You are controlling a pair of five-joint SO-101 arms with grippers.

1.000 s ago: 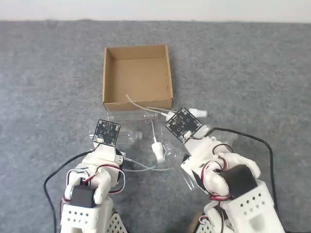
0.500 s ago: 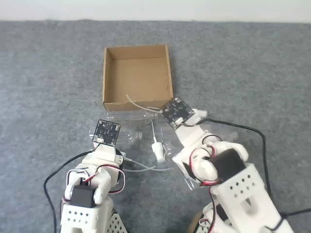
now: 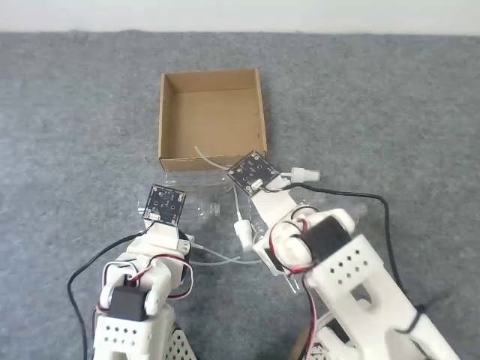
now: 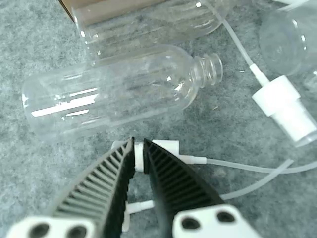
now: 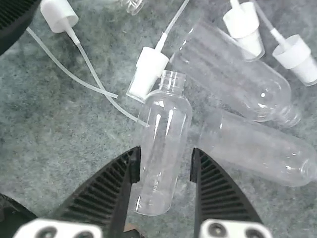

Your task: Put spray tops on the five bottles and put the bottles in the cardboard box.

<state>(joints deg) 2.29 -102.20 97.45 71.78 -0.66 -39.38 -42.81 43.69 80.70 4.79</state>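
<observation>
step: fitting a top to a bottle; judging by the lay of things, no bottle is capped yet and none lies in the cardboard box [image 3: 212, 160].
left gripper [image 4: 138, 146]: jaws shut almost together on nothing, low over a white spray top [image 4: 166, 145] on the grey carpet [image 3: 375, 97], with its thin dip tube trailing off to the right.
right gripper [image 5: 164, 156]: jaws part open, one on each side of a clear plastic bottle [image 5: 163, 134] that lies flat with its neck open; i cannot tell whether the pads touch it, and it looks not yet gripped.
where the bottle is: in the clutter just on the near side of the box, toward the right arm.
next move: probably the right jaws need to close on the bottle's body and lift it, so the neck can meet a top once the left gripper holds one; the tube has to enter the neck first, which looks fiddly.
count, bottles: three whole ones and the neck of a fourth in the right wrist view; a fifth i cannot confirm.
count, spray tops: four in the right wrist view.
count, boxes: one.
</observation>
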